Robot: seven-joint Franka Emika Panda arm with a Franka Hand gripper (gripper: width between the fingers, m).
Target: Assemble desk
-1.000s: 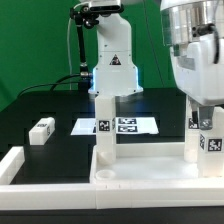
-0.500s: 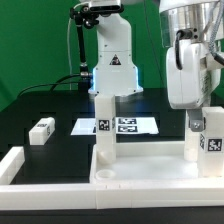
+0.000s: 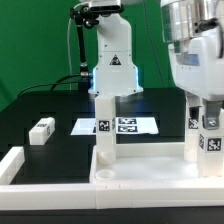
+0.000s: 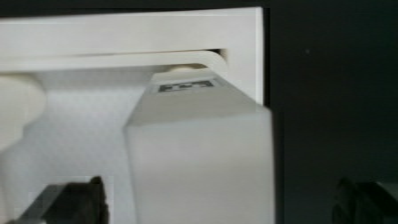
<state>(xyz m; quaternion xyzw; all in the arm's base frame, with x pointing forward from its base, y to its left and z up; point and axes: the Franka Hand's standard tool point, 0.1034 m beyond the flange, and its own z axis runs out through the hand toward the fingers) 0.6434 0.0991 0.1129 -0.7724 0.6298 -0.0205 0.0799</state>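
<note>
Spreading widest across the scene: the black surface (image 3: 50,110), backed by a green curtain, reaching out to every side of the fingers (image 3: 208,118). Bulking large over the exterior view's right, the white arm (image 3: 195,55), hanging straight down with the fingers at its foot. Lying low and broad beneath the fingers, the desk's tabletop panel (image 3: 150,172), white, rimmed, flat on the surface. Standing upright on that panel, directly under and between the fingers, one leg block (image 3: 208,140) with a black-and-white tag on its face; seen from the wrist as a broad pale column (image 4: 196,140) with dark finger tips low at either side, spread apart and clear of it. Fingers open, gripping nothing as far as can be told; contact with the leg's top not readable. Rising from the same panel well off toward the exterior view's left of the fingers, a second leg block (image 3: 102,135), taller in frame, also tagged, with a third tagged leg block between the two in the exterior view. Running along the near edge, below and to the exterior view's left of the fingers, a long white border rail (image 3: 12,165). Lying flat beyond the legs, behind the fingers, the marker board (image 3: 125,126). Resting far off to the exterior view's left, alone on the black, a loose leg block (image 3: 41,130) on its side.
</note>
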